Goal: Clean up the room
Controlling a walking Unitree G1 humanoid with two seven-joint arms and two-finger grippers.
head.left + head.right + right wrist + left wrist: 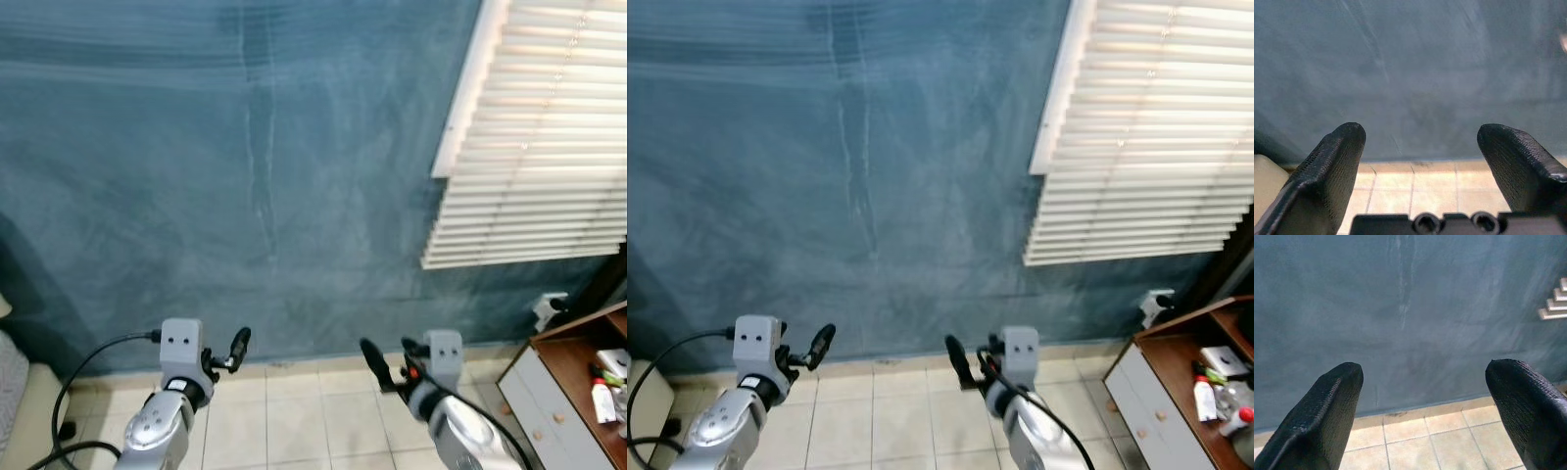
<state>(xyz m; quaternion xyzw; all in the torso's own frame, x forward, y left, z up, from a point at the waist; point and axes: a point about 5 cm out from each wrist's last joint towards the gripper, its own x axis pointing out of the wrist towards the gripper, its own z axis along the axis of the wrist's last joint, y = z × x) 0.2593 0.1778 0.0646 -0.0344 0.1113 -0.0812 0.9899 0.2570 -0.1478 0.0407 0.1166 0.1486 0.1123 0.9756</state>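
Observation:
I face a blue-grey wall (245,196) above a beige tiled floor (294,411). My left gripper (239,345) is raised low on the left, and in the left wrist view the left gripper (1425,377) is open with nothing between its fingers. My right gripper (374,358) is held up to the right of it. The right wrist view shows the right gripper (1420,137) open and empty too. Both point at the base of the wall. Small bottles and other items (605,387) lie on a wooden cabinet at the far right.
The wooden cabinet (578,357) with white drawers (549,416) stands at the right edge. White window blinds (549,137) hang above it, with a wall socket (549,308) below. A black cable (78,377) and a beige object (24,411) sit at the left.

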